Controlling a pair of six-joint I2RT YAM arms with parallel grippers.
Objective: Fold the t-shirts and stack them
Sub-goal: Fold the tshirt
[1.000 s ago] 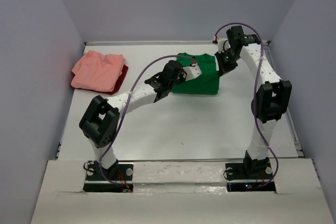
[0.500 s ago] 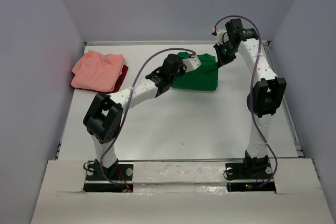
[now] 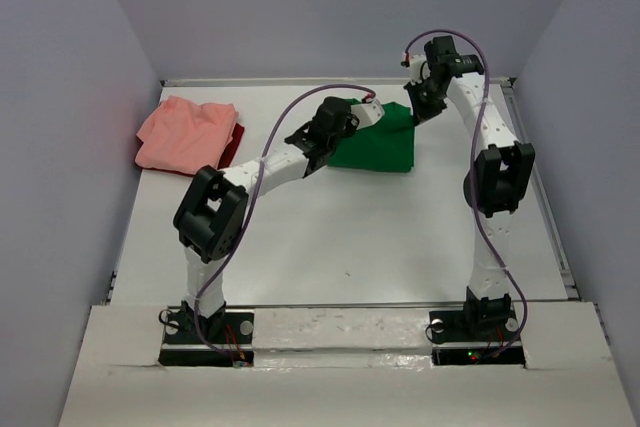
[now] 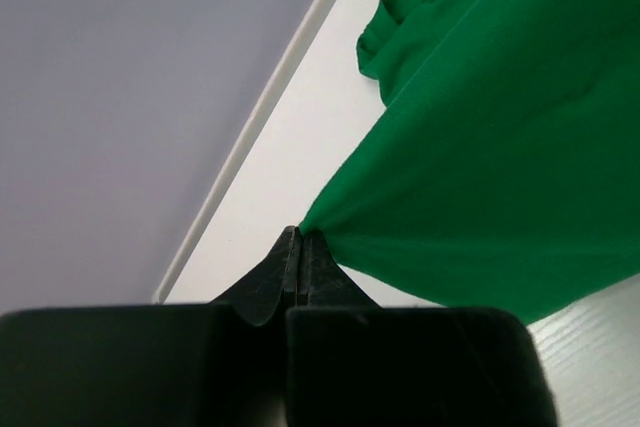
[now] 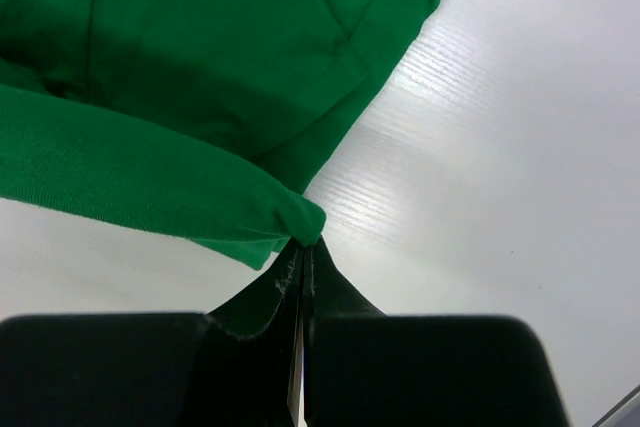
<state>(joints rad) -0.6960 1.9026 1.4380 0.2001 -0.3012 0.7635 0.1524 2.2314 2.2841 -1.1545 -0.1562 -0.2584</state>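
Observation:
A bright green t-shirt [image 3: 378, 147] lies at the far middle of the table, its far edge lifted off the surface. My left gripper [image 3: 372, 113] is shut on its far left corner; in the left wrist view the green t-shirt [image 4: 500, 147] is pinched at the gripper [image 4: 301, 234]. My right gripper [image 3: 414, 110] is shut on the far right corner; in the right wrist view the green t-shirt [image 5: 200, 77] bunches at the gripper [image 5: 304, 241]. A folded salmon-pink t-shirt [image 3: 185, 133] lies at the far left on a dark red cloth [image 3: 231, 152].
The table's back rail [image 3: 300, 80] and the grey back wall stand just behind the green shirt. Side walls close in on the left and right. A purple cable [image 3: 300, 107] loops above the left arm.
Both grippers have moved toward the back wall, carrying the green shirt's far edge with them. The pink shirt has not moved.

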